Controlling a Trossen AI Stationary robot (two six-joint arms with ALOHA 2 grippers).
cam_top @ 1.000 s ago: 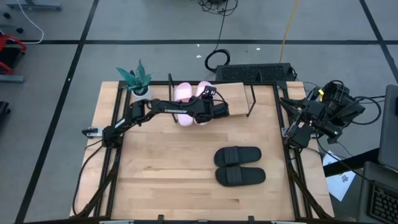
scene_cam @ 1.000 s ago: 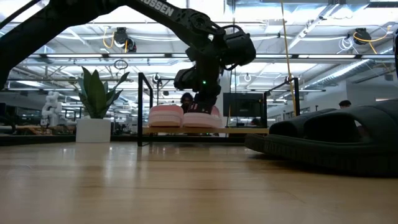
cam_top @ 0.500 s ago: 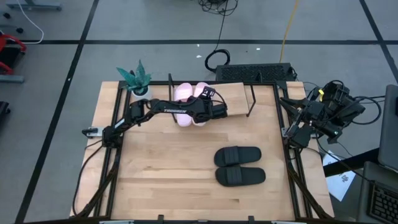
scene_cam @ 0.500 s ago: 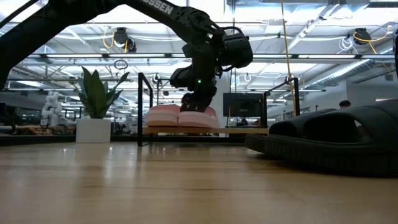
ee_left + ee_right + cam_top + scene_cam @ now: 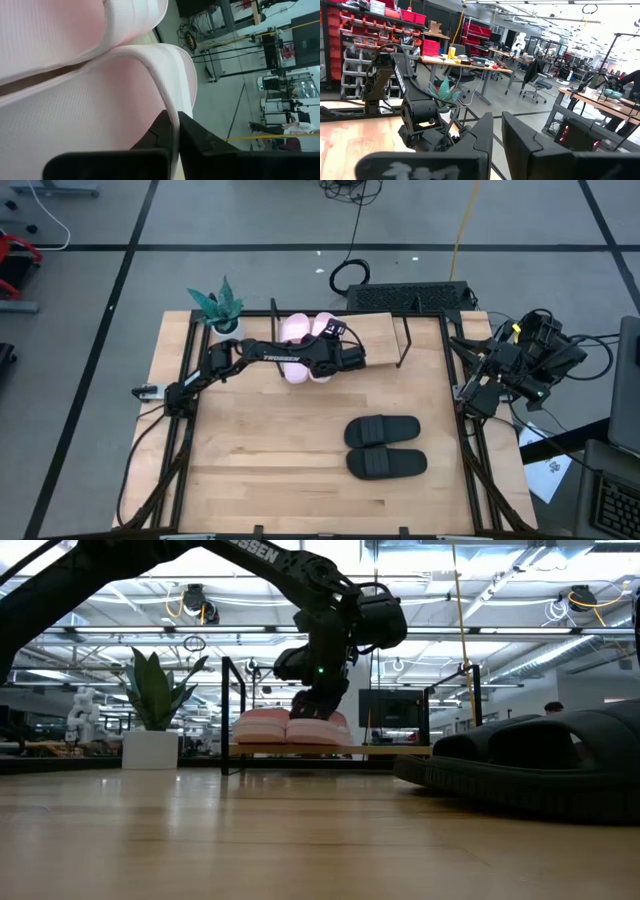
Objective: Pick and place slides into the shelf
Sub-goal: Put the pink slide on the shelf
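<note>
Two pale pink slides (image 5: 295, 332) (image 5: 322, 330) lie side by side at the left end of the shelf (image 5: 375, 330), soles on its wooden board (image 5: 390, 750), near ends reaching past its near edge. My left gripper (image 5: 335, 346) reaches over the right pink slide (image 5: 320, 730) and is shut on it. The black pair (image 5: 382, 430) (image 5: 386, 464) lies on the tabletop nearer the front, large in the low view (image 5: 530, 765). My right gripper (image 5: 472, 394) waits, shut, off the table's right edge. My left gripper (image 5: 175, 120) pinches a raised pale edge (image 5: 167, 100) of the right pink slide between its two fingers; strap or side wall, I cannot tell. It comes down from above, slanting from the table's left (image 5: 318, 705). The slide rests on the shelf board against the other pink slide.
A potted plant (image 5: 218, 305) stands at the table's far left corner beside the shelf's black wire end frame (image 5: 228, 710). A black textured panel lies on the floor beyond the far edge. Bare wood (image 5: 260, 450) spreads left of the black slides.
My left gripper edged a little toward the table's left with the pink slide in its hold and tipped slightly, bringing that slide up against the other pink one. It has kept still for the last half second.
</note>
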